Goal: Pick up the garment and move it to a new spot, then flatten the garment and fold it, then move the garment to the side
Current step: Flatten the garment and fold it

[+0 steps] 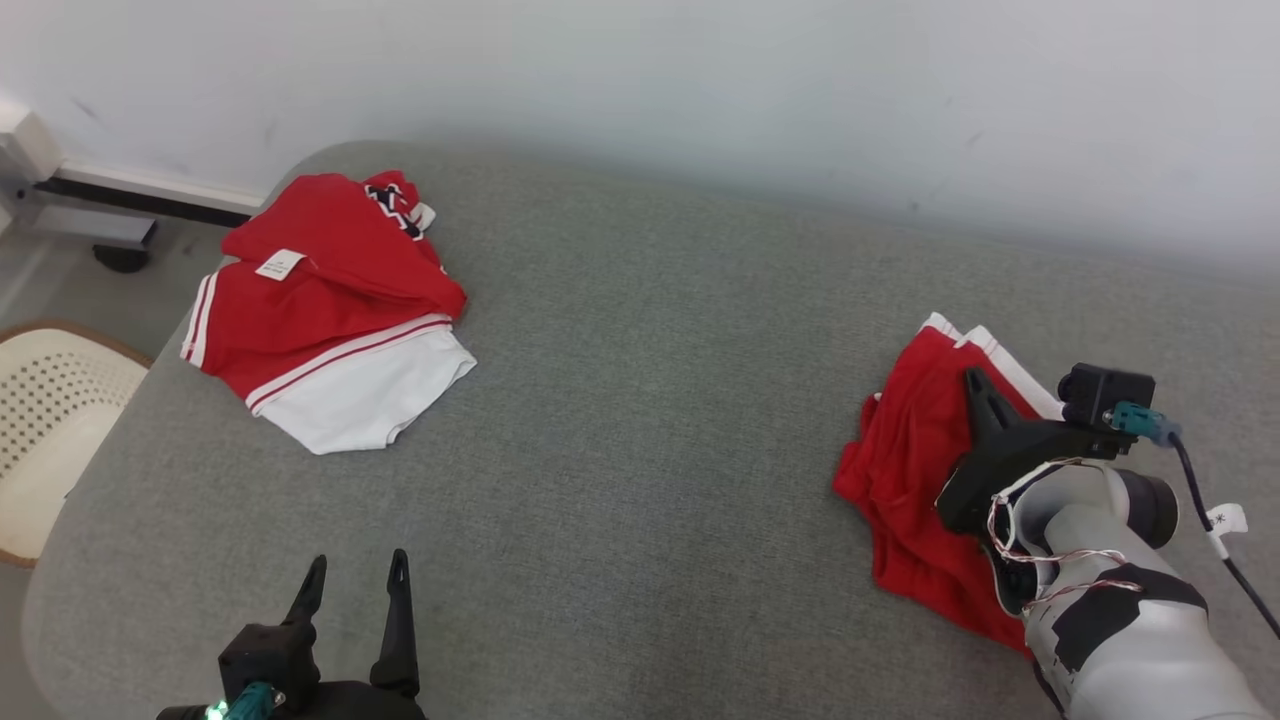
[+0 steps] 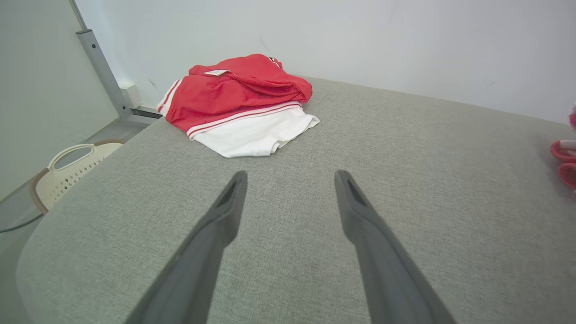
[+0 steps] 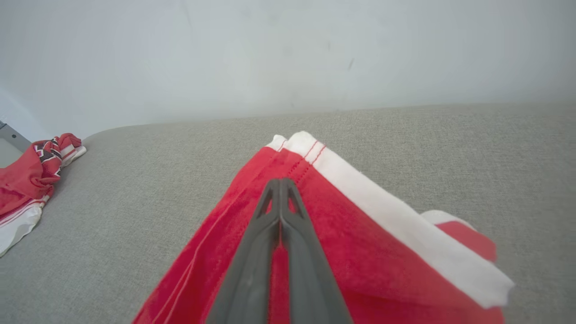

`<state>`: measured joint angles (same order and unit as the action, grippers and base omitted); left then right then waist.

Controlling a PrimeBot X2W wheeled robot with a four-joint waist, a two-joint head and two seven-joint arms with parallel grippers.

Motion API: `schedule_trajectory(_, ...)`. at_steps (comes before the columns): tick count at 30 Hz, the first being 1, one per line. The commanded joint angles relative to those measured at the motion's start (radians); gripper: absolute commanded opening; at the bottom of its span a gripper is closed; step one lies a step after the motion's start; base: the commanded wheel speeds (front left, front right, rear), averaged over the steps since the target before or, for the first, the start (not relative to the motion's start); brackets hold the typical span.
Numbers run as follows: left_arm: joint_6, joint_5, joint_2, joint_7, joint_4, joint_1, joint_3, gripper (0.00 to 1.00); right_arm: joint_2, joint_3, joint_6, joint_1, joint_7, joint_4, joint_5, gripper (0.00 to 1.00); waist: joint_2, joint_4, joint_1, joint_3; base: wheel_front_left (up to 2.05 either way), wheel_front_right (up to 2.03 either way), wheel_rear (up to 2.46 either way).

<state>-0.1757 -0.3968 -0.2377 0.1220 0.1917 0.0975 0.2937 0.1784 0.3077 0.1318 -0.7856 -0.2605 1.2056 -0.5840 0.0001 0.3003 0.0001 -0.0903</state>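
Subject: red garment [image 1: 905, 470], white-hemmed, crumpled on the bench [image 1: 640, 400], right side. Light, limp; will sag. Closed right pincer [image 3: 280, 181] rests on it, grip unconfirmed; left pincer [image 2: 291, 174] open, empty. Recommend hold at hem corners.

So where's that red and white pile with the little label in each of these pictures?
Head view: the pile sits upper left on the grey surface.
Left wrist view: pile upper middle, left of centre.
Right wrist view: pile at the left edge.
Shared landmark: the other red garment, under the right gripper.
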Motion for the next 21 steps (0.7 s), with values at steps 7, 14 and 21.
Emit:
schedule_trajectory(7, 0.005, -0.001, 0.000, 0.005, 0.002, 0.016, 0.011, 1.00, 0.057, -0.022, -0.002, 0.030, -0.005, -0.007, 0.013, 0.00, -0.0001, -0.019, -0.0001, 0.007, 0.00, 0.00, 0.00)
schedule_trajectory(14, 0.014, 0.003, 0.005, 0.009, 0.004, 0.031, 0.030, 1.00, 0.131, -0.094, -0.002, 0.048, -0.004, 0.068, 0.024, 0.00, -0.0001, 0.029, -0.0001, -0.015, 0.00, 0.00, 0.00)
schedule_trajectory(21, 0.007, 0.004, 0.015, 0.024, -0.001, 0.034, 0.039, 1.00, 0.121, -0.284, -0.002, 0.163, -0.004, -0.145, 0.069, 0.00, -0.0001, 0.053, -0.0001, -0.041, 0.00, 0.00, 0.00)
